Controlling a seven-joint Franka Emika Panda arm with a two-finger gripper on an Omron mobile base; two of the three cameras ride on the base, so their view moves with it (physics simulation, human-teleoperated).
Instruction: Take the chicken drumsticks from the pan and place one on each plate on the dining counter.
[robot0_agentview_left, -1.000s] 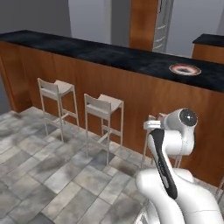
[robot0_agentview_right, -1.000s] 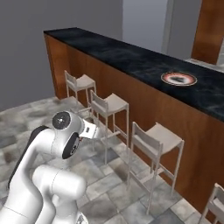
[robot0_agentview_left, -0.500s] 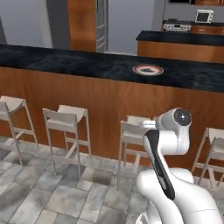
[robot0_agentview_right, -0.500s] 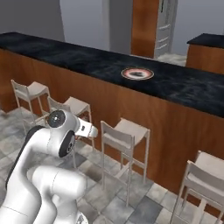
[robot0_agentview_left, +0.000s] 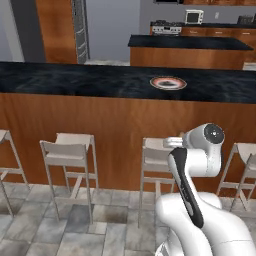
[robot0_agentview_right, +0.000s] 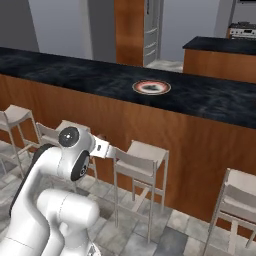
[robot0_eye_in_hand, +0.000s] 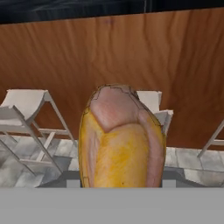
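Note:
In the hand view a golden-orange chicken drumstick (robot0_eye_in_hand: 121, 144) stands close to the camera, and my gripper (robot0_eye_in_hand: 123, 179) is shut on it, its fingertips hidden behind the meat. The hand is tucked close to the arm, low in front of the dining counter (robot0_agentview_left: 75, 80) with its black marbled top and reddish wood front. One pale plate (robot0_agentview_left: 168, 83) rests on that top with a dark piece lying on it; from the right side the same plate (robot0_agentview_right: 151, 87) is seen well above and beyond my hand. The pan is out of view.
A row of pale bar stools (robot0_agentview_left: 70, 150) (robot0_agentview_right: 142, 160) stands against the counter's wood front between me and it. Grey stone tiles (robot0_agentview_left: 60, 225) cover the floor. Behind the counter are a lower black-topped cabinet (robot0_agentview_left: 185, 47) and a tall wooden unit (robot0_agentview_right: 132, 30).
The whole picture has shifted: the base has moved and now faces the counter more squarely, with the plate nearer the middle. The drumstick stays in my gripper.

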